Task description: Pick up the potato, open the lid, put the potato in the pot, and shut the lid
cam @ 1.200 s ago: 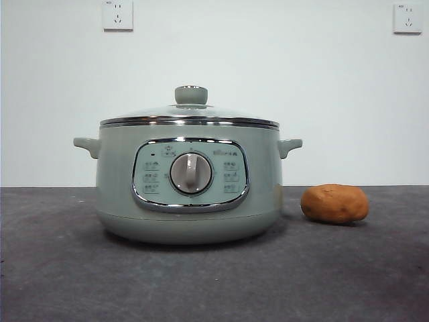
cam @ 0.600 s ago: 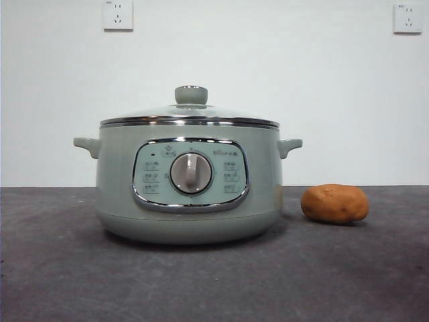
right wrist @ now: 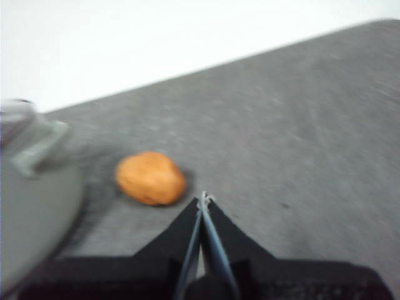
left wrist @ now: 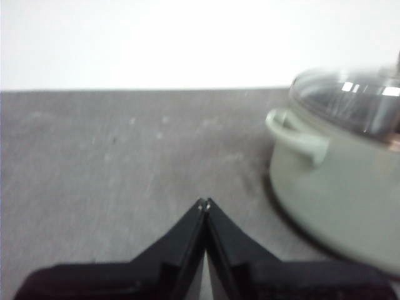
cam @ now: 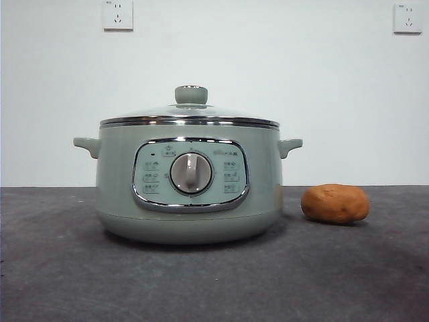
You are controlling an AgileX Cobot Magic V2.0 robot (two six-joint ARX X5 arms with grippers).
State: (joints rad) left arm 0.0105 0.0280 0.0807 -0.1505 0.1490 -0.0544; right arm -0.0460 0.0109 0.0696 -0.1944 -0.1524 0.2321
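Observation:
The sage-green pot stands in the middle of the table with the glass lid seated on it, knob up. To its right the orange-brown potato lies on the grey surface. In the right wrist view the potato lies a short way beyond my right gripper, which is shut and empty, with the pot to one side. My left gripper is shut and empty, hovering over bare table beside the pot and its lid. Neither arm shows in the front view.
The grey table runs to a white wall carrying two sockets. The pot's side handles stick out left and right.

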